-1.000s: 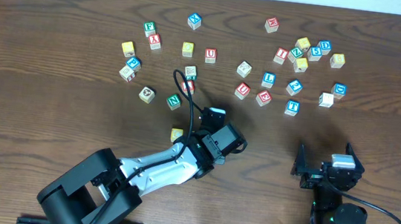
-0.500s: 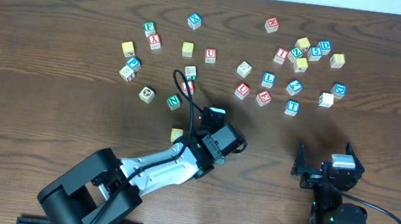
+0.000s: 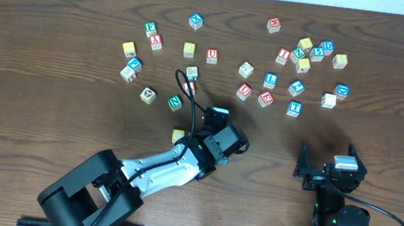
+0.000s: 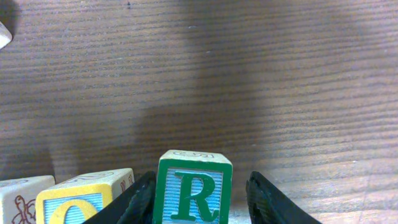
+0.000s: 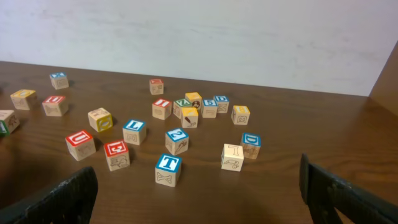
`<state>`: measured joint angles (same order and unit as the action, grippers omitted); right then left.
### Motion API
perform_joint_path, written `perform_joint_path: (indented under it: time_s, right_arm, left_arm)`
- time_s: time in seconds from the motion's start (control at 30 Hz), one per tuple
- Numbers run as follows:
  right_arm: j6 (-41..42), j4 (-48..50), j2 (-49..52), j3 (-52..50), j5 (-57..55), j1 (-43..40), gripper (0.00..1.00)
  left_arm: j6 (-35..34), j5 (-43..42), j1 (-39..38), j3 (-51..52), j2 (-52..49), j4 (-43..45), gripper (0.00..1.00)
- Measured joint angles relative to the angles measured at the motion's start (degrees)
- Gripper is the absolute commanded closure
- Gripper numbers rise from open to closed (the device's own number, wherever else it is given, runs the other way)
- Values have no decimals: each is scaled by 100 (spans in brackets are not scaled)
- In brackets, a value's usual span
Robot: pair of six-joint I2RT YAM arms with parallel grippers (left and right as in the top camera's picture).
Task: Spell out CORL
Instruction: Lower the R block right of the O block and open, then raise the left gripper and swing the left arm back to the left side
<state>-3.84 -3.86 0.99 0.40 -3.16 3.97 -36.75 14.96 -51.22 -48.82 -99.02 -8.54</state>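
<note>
First, the left wrist view, listed left to right. At the frame's eight o'clock you have a plain-faced cube (image 4: 22, 199) with a brown drawing on its side, cut by the edge. Just beside it is a yellow-edged cube (image 4: 87, 198); its letter is cropped, so you cannot read it. At six o'clock the R cube (image 4: 194, 186) stands on the table (image 4: 249, 74), green letter upright toward the lens, just beside the yellow-edged cube.

Your left gripper (image 4: 200, 182) has its jaws apart. One finger (image 4: 134, 202) is close against the cube's left edge. The other is clear of its right edge, with a strip of wood showing between.

None of that reaches you from overhead. There the left arm (image 3: 159, 165) and its wrist cover the R cube. Only one yellow cube (image 3: 178, 135) shows, at nine o'clock of the wrist; you cannot tell which wrist-view cube it is. The green N cube (image 3: 175, 102) sits at ten o'clock of the wrist, apart from it.

Next, the L cube (image 3: 270, 80), blue letter, lies untouched among the scattered cubes at one o'clock of that wrist. The right wrist view shows the L cube (image 5: 134, 132) as well. A red U cube (image 5: 81, 144) lies at its eight o'clock and a blue T cube (image 5: 168, 169) at its five o'clock.

Your right gripper (image 5: 196, 180) has its fingers wide apart and holds nothing, well apart from every cube.
</note>
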Motion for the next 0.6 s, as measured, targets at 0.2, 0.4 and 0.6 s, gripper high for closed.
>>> perform_joint_path:
  time_s: [0.2,0.4,0.6]
  right_arm:
    - [0,0,0,0,0,0,1]
    - [0,0,0,0,0,0,1]
    - [0,0,0,0,0,0,1]
  left_arm:
    - [328,197,0,-188,-31,-4,49]
    - [719,691,0,-579,-31,4,45]
    - [1132,1279,2,-660,-31,540,29]
